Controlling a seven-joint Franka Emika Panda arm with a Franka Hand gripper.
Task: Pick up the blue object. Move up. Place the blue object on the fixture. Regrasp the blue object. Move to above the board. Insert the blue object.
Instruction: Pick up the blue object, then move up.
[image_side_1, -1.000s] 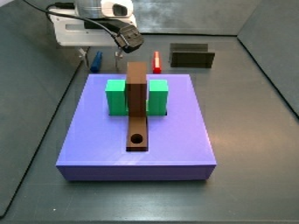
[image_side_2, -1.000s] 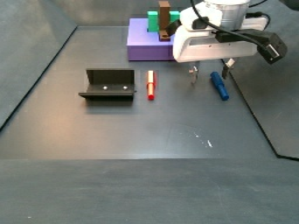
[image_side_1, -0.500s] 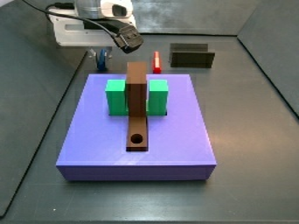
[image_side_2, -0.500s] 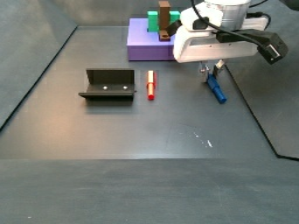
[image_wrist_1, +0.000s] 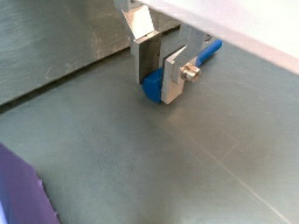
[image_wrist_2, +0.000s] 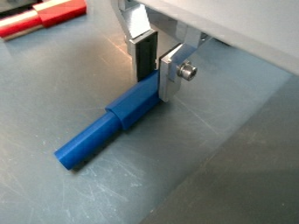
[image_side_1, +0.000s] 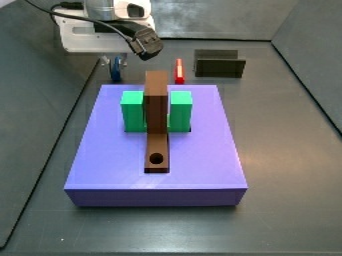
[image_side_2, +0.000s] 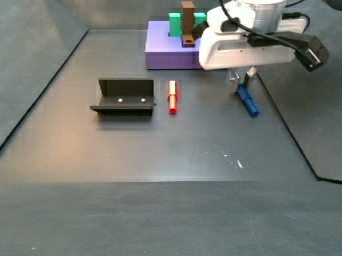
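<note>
Lying flat on the dark grey floor (image_side_2: 160, 150), the blue object (image_wrist_2: 112, 123) has one end between the two silver fingers (image_wrist_2: 176, 74) of the gripper (image_wrist_2: 158, 72), which is down at floor level; in both wrist views the plates sit on either side of the peg end w/ hardly any gap, but whether the pads actually press on it can't be told. Same peg in a wrist view (image_wrist_1: 176, 72) runs away behind the fingers. In a side view the gripper (image_side_2: 243, 82) hangs under the white wrist housing (image_side_2: 247, 45), directly over the blue object (image_side_2: 249, 100), which is beside the board's near edge and well apart from the fixture. Count: 1 blue peg, 1 red peg (image_side_2: 171, 96), 1 fixture (image_side_2: 123, 97), 1 board (image_side_1: 158, 147). The red peg lies on the floor between fixture and blue peg, approx. parallel to the latter, touching neither. On the board: 1 long brown bar (image_side_1: 159, 122) w/ 1 round hole (image_side_1: 158, 159) near its end, and 2 green blocks (image_side_1: 132, 110), one each side of the bar, touching it. In a side view the gripper (image_side_1: 115, 68) is beyond the board's far corner, w/ the blue peg mostly visible between its fingers; red peg (image_side_1: 179, 68) and fixture (image_side_1: 219, 65) sit further along the back.
</note>
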